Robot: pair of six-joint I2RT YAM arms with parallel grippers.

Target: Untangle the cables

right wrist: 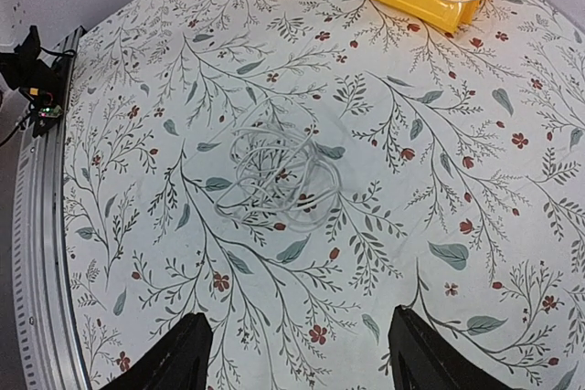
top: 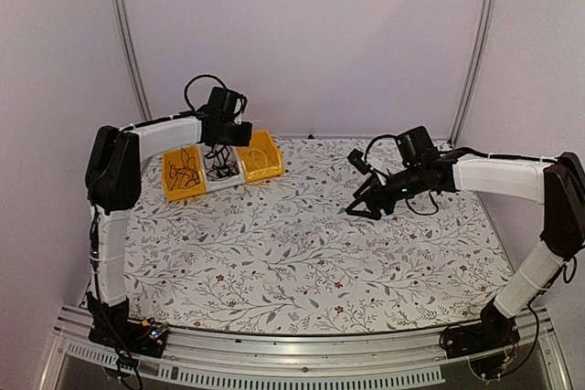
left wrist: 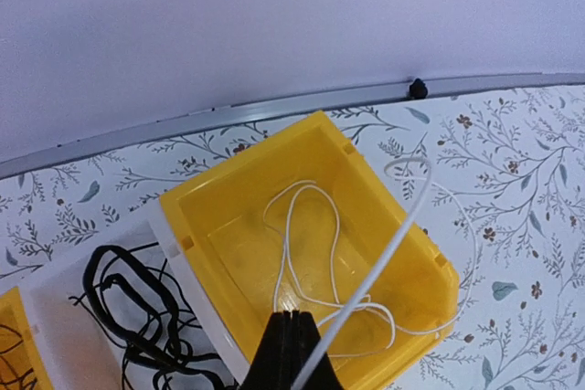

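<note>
Left end effector (left wrist: 291,340) clamped shut on white cable (left wrist: 402,226), held over yellow bin (left wrist: 247,180) where its slack coiled, apparently for sorting | black cables (left wrist: 137,308) in adjoining white bin (left wrist: 50,335) | right end effector (right wrist: 297,353) wide, empty, above pale tangle (right wrist: 279,166) on desk (right wrist: 457,180).

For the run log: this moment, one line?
left gripper: shut on white cable over yellow bin | right gripper: open, facing white cable tangle | black cables: white bin

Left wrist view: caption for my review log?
Left gripper shut on a thin white cable trailing into a yellow plastic bin; black cables in the adjacent white bin.
</note>
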